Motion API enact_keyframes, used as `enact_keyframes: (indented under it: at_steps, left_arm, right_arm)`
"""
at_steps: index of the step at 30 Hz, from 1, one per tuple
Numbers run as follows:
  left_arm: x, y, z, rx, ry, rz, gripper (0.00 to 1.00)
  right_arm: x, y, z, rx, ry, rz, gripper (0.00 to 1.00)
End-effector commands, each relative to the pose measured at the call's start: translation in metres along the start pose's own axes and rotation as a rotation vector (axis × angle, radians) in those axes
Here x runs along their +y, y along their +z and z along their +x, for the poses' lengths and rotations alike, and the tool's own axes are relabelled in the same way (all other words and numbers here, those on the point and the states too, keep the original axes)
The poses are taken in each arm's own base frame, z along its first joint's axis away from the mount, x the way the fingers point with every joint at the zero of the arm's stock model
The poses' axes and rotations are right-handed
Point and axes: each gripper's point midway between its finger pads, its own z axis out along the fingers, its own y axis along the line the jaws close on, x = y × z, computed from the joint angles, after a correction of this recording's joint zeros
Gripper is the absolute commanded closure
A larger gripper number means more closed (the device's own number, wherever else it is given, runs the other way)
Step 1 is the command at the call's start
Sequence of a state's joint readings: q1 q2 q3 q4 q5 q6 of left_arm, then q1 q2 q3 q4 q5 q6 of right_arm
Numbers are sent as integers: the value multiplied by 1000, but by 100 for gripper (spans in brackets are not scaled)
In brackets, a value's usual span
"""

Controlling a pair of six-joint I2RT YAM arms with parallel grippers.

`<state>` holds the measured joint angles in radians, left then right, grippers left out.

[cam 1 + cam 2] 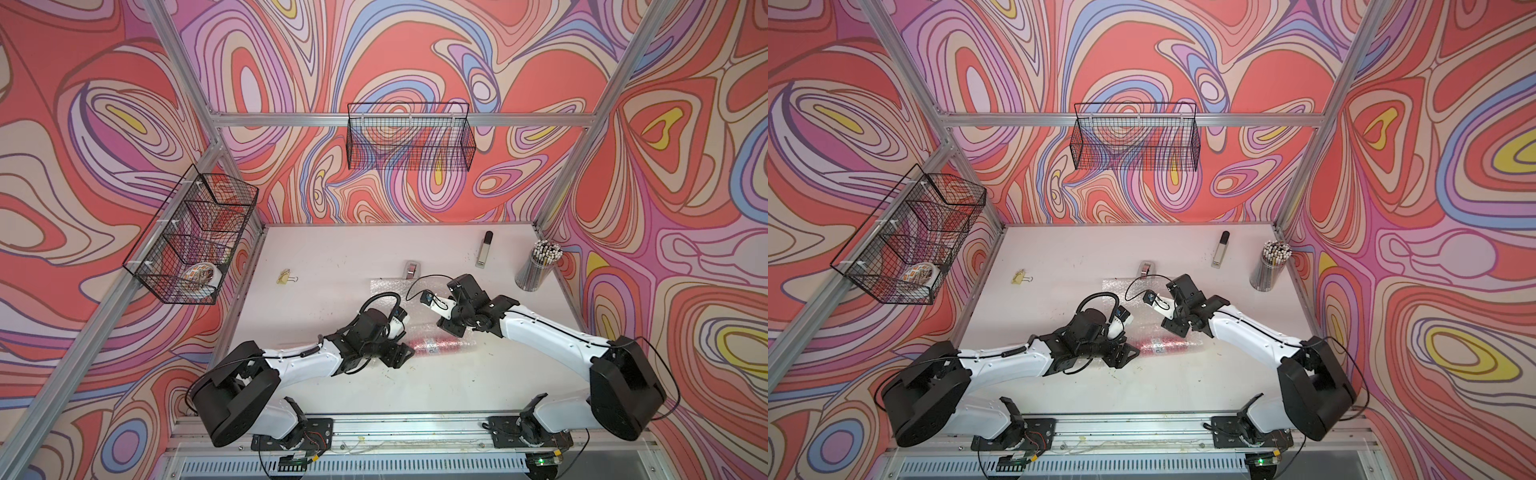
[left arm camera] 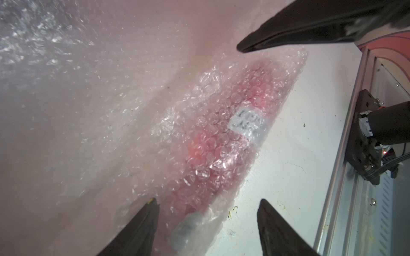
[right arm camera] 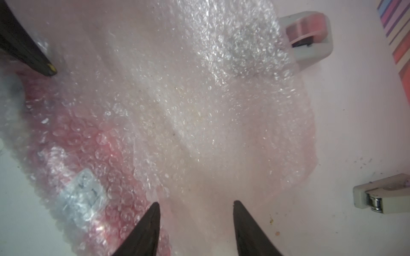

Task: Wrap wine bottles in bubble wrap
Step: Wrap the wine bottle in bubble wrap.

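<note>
One wine bottle [image 1: 440, 345] [image 1: 1168, 347] lies on its side mid-table, rolled inside bubble wrap [image 1: 388, 291] whose loose end spreads toward the back. Through the film the left wrist view shows its pink-red body and white label [image 2: 221, 137]. My left gripper [image 2: 207, 206] is open at the capped neck end, one finger [image 2: 153, 208] against the wrap and the other over bare table. My right gripper [image 3: 196, 205] is open just above the flat sheet [image 3: 199, 110], beside the bottle's body [image 3: 84, 155]. In both top views the two grippers [image 1: 405, 353] [image 1: 451, 328] flank the bundle.
A grey tape dispenser [image 1: 411, 270] [image 3: 308, 35] sits just behind the sheet. A stapler [image 1: 484, 249] and a cup of pencils [image 1: 538, 266] stand at the back right. A binder clip [image 1: 286, 276] lies at the left. Wire baskets [image 1: 409, 137] [image 1: 191, 237] hang on the walls.
</note>
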<state>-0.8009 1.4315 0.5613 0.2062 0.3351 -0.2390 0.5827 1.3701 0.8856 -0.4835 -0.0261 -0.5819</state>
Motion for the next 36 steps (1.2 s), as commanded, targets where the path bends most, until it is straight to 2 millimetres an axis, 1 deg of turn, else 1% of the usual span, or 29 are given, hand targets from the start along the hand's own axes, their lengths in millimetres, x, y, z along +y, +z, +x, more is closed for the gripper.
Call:
enact_keyframes:
  at_steps: [1, 2, 4, 5, 8, 11, 14, 16, 20, 22, 24, 26, 27, 28, 29, 32, 34, 36]
  left_arm:
    - [-2, 2, -14, -12, -4, 37, 30]
    - [-1, 3, -14, -6, -9, 40, 30]
    - [0, 4, -13, 8, -15, 47, 31]
    - [1, 4, -12, 16, -14, 46, 31]
    - [5, 4, -7, 50, -16, 35, 31]
    - [8, 1, -6, 66, -15, 26, 32]
    - [10, 1, -3, 90, -16, 31, 34]
    - [10, 0, -1, 113, -14, 29, 34]
    - [11, 0, -1, 114, -22, 39, 35]
    - [10, -1, -3, 112, -23, 46, 35]
    - [9, -2, -2, 116, -20, 56, 35]
    - [9, -3, -2, 123, -10, 58, 35]
    - [10, -4, -1, 126, -7, 57, 35]
    - [11, -4, 0, 128, -8, 55, 35]
    - [11, -5, -1, 128, -10, 59, 36]
    - [7, -5, -2, 131, -16, 81, 36]
    - [4, -6, -5, 128, -20, 96, 36]
    - [1, -8, -10, 116, -20, 108, 36]
  right_arm:
    - [7, -17, 0, -35, -18, -25, 40]
    - [11, -22, -1, -53, -31, -38, 40]
    - [23, -31, -9, -135, -41, -67, 40]
    - [29, -33, -9, -154, -56, -80, 40]
    - [45, -36, -2, -168, -134, -124, 40]
    - [66, -33, 5, -181, -222, -172, 36]
    - [79, -28, 6, -157, -276, -217, 33]
    - [86, -18, 11, -115, -339, -223, 32]
    - [91, -2, 3, -127, -374, -230, 29]
    - [93, 8, 5, -102, -403, -234, 27]
    - [89, 15, 7, -81, -416, -222, 26]
    - [88, 19, 5, -78, -427, -218, 26]
    - [90, 20, 6, -69, -435, -236, 24]
    - [93, 23, 7, -53, -444, -249, 20]
    - [94, 25, 11, -32, -458, -255, 20]
    - [94, 32, 18, -5, -471, -257, 20]
    - [99, 31, 17, -5, -461, -290, 20]
    - [106, 31, 23, 18, -452, -334, 21]
